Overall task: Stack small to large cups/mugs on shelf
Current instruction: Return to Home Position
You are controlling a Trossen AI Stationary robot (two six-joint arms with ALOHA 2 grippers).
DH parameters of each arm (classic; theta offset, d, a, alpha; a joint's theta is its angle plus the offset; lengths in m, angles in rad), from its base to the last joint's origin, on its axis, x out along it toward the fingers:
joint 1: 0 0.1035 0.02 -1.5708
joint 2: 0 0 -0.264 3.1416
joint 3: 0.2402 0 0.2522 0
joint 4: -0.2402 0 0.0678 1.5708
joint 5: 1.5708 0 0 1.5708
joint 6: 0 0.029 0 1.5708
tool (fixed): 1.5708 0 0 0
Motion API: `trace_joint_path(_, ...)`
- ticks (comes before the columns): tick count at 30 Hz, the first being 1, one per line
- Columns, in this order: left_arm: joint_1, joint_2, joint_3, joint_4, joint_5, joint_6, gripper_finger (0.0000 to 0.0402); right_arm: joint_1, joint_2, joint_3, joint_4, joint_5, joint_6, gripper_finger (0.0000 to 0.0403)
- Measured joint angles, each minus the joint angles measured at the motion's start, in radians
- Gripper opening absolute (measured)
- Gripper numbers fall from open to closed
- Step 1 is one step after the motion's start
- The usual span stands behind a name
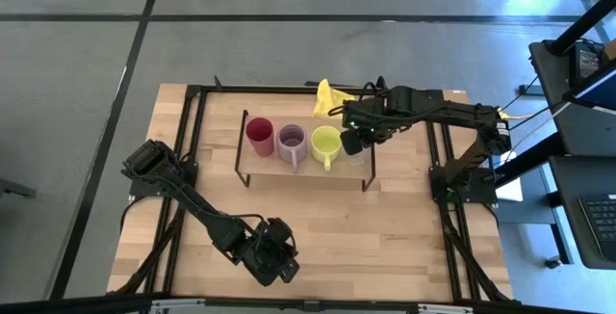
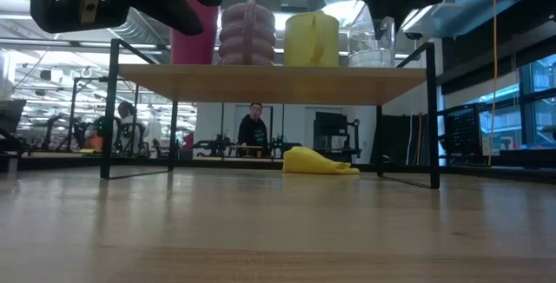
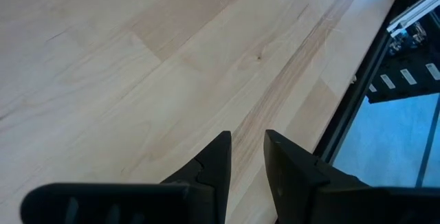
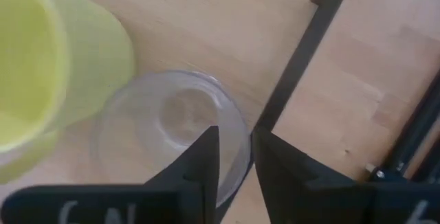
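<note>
On the shelf (image 1: 260,171) a red cup (image 1: 260,136), a lilac mug (image 1: 292,143), a yellow-green mug (image 1: 325,143) and a tiny clear glass (image 2: 372,47) stand in a row on their bases. The glass is at the shelf's right end, next to the yellow-green mug (image 4: 62,80). My right gripper (image 4: 236,148) is over the glass (image 4: 165,121) and opening. My left gripper (image 1: 279,266) is part open and empty, low over the table near its front edge; it also shows in the left wrist view (image 3: 247,145). My right gripper straddles the glass's wall at the rim (image 4: 237,138), on the side away from the yellow-green mug. One finger is inside the glass and one outside. The fingers come from above, pointing down. The glass is upright with its base on the shelf board (image 2: 261,83).
A yellow cloth (image 1: 327,97) lies on the table behind the shelf. The shelf's black end frame (image 4: 295,66) runs close beside the glass. Bare wooden table (image 1: 385,237) lies in front of the shelf. A person (image 2: 254,131) shows in the room beyond.
</note>
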Motion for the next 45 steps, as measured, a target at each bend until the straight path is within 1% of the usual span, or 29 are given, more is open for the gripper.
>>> trace_joint_path(4,0.0,0.0,0.0,0.012,-0.007,0.032,0.0082,0.0,-0.001,0.099,-0.005,0.0,-0.048,0.0096)
trace_joint_path(6,0.004,-0.002,0.0,0.031,0.0,0.098,0.0082,0.006,-0.002,0.174,-0.01,0.0,-0.058,0.0096)
trace_joint_path(8,0.01,-0.018,0.0,0.04,0.031,0.194,0.0082,0.007,-0.002,0.265,-0.002,-0.009,-0.098,0.0096)
trace_joint_path(11,0.031,-0.078,0.0,0.038,0.058,0.312,0.0082,0.02,-0.003,0.419,0.053,-0.035,-0.184,0.0096)
trace_joint_path(14,0.055,-0.176,0.0,0.063,0.053,0.396,0.0082,0.048,-0.003,0.577,0.15,-0.053,-0.238,0.0096)
trace_joint_path(15,0.058,-0.214,0.0,0.079,0.049,0.422,0.0082,0.057,-0.007,0.606,0.196,-0.069,-0.259,0.0096)
trace_joint_path(16,0.061,-0.254,0.0,0.092,0.046,0.453,0.0082,0.067,-0.033,0.593,0.258,-0.104,-0.294,0.0096)
trace_joint_path(19,0.065,-0.357,0.002,0.098,0.07,0.497,0.0082,0.092,-0.113,0.543,0.388,-0.277,-0.348,0.0096)
trace_joint_path(20,0.064,-0.391,0.001,0.099,0.1,0.467,0.0082,0.114,-0.135,0.542,0.42,-0.311,-0.4,0.0096)
trace_joint_path(21,0.059,-0.423,-0.001,0.11,0.106,0.447,0.0082,0.15,-0.151,0.544,0.431,-0.328,-0.48,0.0096)
trace_joint_path(22,0.052,-0.452,-0.001,0.153,0.1,0.472,0.0082,0.197,-0.172,0.551,0.442,-0.339,-0.561,0.0096)
trace_joint_path(23,0.039,-0.478,0.0,0.204,0.073,0.549,0.0082,0.255,-0.184,0.555,0.446,-0.33,-0.624,0.0096)
trace_joint_path(25,0.008,-0.525,0.0,0.278,-0.028,0.741,0.0082,0.361,-0.203,0.555,0.413,-0.262,-0.713,0.0096)
trace_joint_path(27,-0.001,-0.555,0.002,0.344,-0.022,0.938,0.0082,0.455,-0.211,0.55,0.311,-0.123,-0.753,0.0096)
trace_joint_path(28,-0.001,-0.565,0.002,0.356,-0.024,0.996,0.0082,0.489,-0.212,0.55,0.232,-0.027,-0.729,0.0096)
trace_joint_path(30,0.012,-0.586,-0.002,0.357,-0.035,1.069,0.0082,0.535,-0.216,0.548,0.045,0.149,-0.569,0.0096)
trace_joint_path(31,0.026,-0.603,-0.017,0.357,-0.039,1.084,0.0082,0.555,-0.22,0.548,-0.043,0.219,-0.478,0.0096)
trace_joint_path(32,0.045,-0.623,-0.043,0.366,-0.039,1.089,0.0082,0.579,-0.224,0.544,-0.077,0.273,-0.429,0.0096)
trace_joint_path(33,0.065,-0.644,-0.08,0.396,-0.033,1.091,0.0082,0.609,-0.235,0.524,-0.044,0.307,-0.45,0.0096)
trace_joint_path(34,0.085,-0.666,-0.131,0.454,-0.017,1.104,0.0082,0.649,-0.257,0.492,-0.006,0.309,-0.526,0.0096)
trace_joint_path(35,0.107,-0.692,-0.204,0.552,0.023,1.139,0.0082,0.692,-0.276,0.46,0.046,0.307,-0.592,0.0096)
trace_joint_path(36,0.128,-0.712,-0.28,0.696,0.099,1.185,0.0082,0.725,-0.297,0.421,0.11,0.307,-0.637,0.0096)
trace_joint_path(38,0.171,-0.75,-0.453,1.022,0.275,1.273,0.0082,0.768,-0.364,0.329,0.134,0.355,-0.653,0.0096)
trace_joint_path(39,0.186,-0.76,-0.534,1.181,0.34,1.295,0.0082,0.785,-0.413,0.277,0.134,0.39,-0.637,0.0096)
trace_joint_path(40,0.194,-0.77,-0.612,1.312,0.37,1.303,0.0082,0.803,-0.465,0.221,0.156,0.413,-0.613,0.0096)
trace_joint_path(41,0.197,-0.783,-0.686,1.398,0.369,1.299,0.0082,0.822,-0.521,0.153,0.198,0.431,-0.595,0.0096)
trace_joint_path(42,0.199,-0.794,-0.745,1.451,0.346,1.279,0.0082,0.839,-0.575,0.082,0.258,0.433,-0.59,0.0096)
trace_joint_path(44,0.194,-0.813,-0.832,1.514,0.298,1.243,0.0082,0.868,-0.669,-0.062,0.427,0.415,-0.62,0.0096)
trace_joint_path(45,0.189,-0.822,-0.86,1.542,0.291,1.249,0.0082,0.877,-0.712,-0.137,0.505,0.409,-0.649,0.0096)
